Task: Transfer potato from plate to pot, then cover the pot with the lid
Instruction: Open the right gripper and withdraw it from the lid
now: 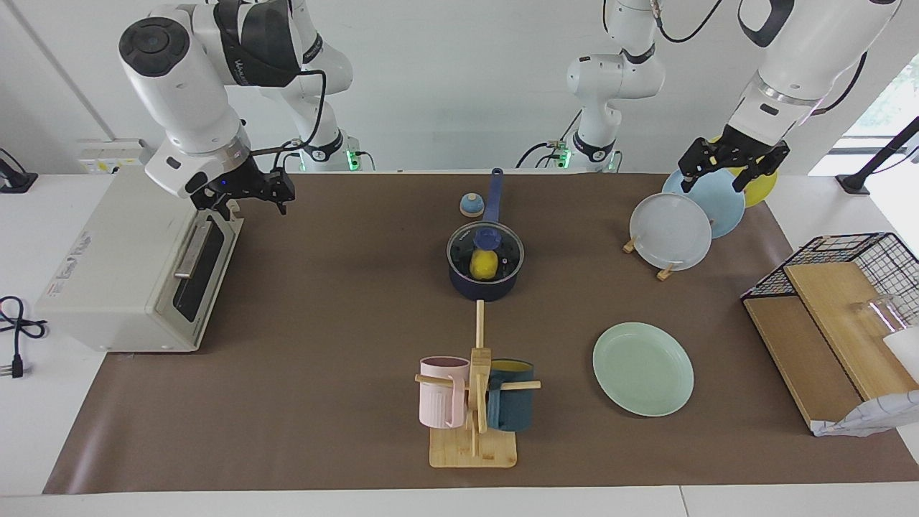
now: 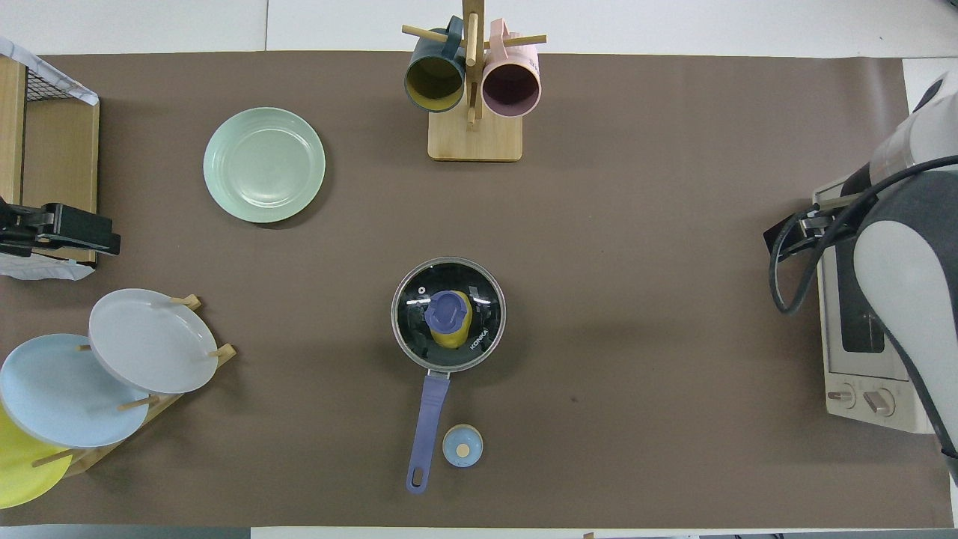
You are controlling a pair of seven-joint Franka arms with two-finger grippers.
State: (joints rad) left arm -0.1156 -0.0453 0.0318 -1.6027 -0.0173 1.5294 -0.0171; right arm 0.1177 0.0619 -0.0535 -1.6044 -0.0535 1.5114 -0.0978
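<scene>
Both end effectors empty: left (image 1: 731, 166) near plate rack, right (image 1: 248, 192) near toaster; lidded pot (image 1: 484, 278) mid-tabletop (image 1: 323, 323), open mat around.

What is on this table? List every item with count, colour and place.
pot: 1, dark navy, mid-table
lid: 1, clear glass with blue knob, on the pot
potato: 1, yellow, inside the pot under the lid
plate: 1, mint green, bare, farther from the robots than the pot
dome: 1, blue and tan, beside the pot's handle
mugs: 2, pink and teal, on a wooden stand
racked plates: 3, grey-white, light blue, yellow, at the left arm's end
toaster oven: 1, white, at the right arm's end
left arm: jaws open near the racked plates
right arm: moves near the toaster oven
</scene>
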